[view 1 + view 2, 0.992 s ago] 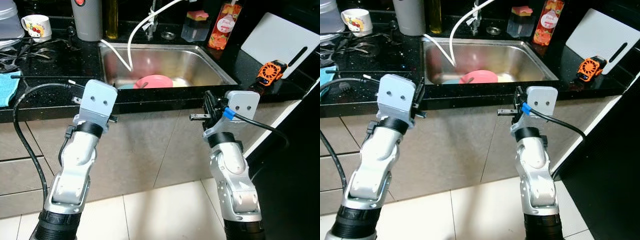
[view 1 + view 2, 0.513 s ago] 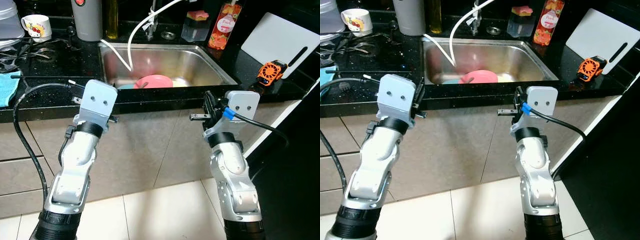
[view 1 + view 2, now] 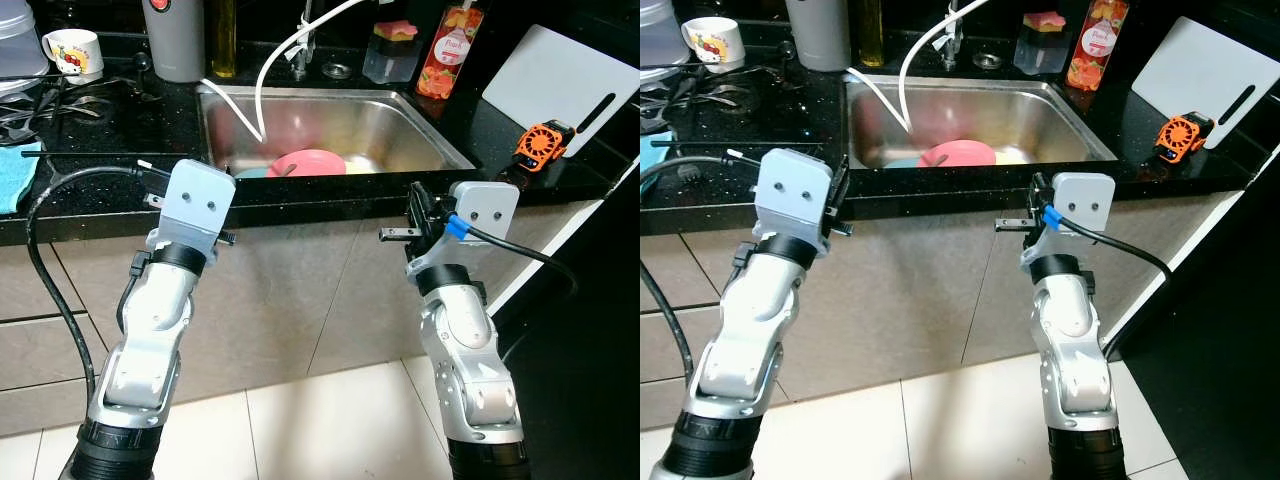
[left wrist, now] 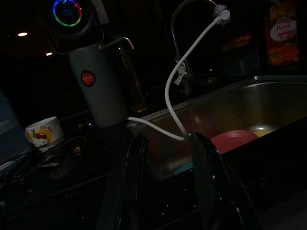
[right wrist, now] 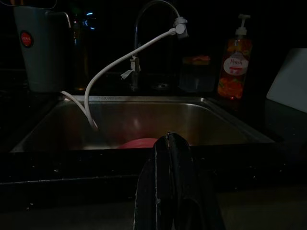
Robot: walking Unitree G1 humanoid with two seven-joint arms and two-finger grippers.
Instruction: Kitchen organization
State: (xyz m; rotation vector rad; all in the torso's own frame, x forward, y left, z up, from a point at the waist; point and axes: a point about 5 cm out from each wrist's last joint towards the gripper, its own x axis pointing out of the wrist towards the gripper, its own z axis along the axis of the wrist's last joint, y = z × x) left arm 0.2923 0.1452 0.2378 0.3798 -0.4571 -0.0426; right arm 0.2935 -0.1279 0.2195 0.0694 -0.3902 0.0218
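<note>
A pink plate [image 3: 306, 162] lies in the steel sink [image 3: 410, 125], with something teal at its left edge and something yellow at its right. A white hose [image 3: 262, 90] runs from the tap down into the sink. Both arms are raised in front of the black counter's front edge, below the sink rim. My left gripper [image 4: 168, 138] is open with nothing between its fingers, pointing at the sink's left part. My right gripper [image 5: 168, 138] is shut and empty, level with the counter edge and aimed at the sink.
On the counter stand a grey kettle [image 3: 175, 40], a mug [image 3: 72, 50], an orange soap bottle [image 3: 444, 50] and a sponge holder [image 3: 390, 52]. A white cutting board [image 3: 560, 85] and an orange gadget [image 3: 540, 145] lie right. A blue cloth [image 3: 12, 175] and black cable [image 3: 40, 260] are left.
</note>
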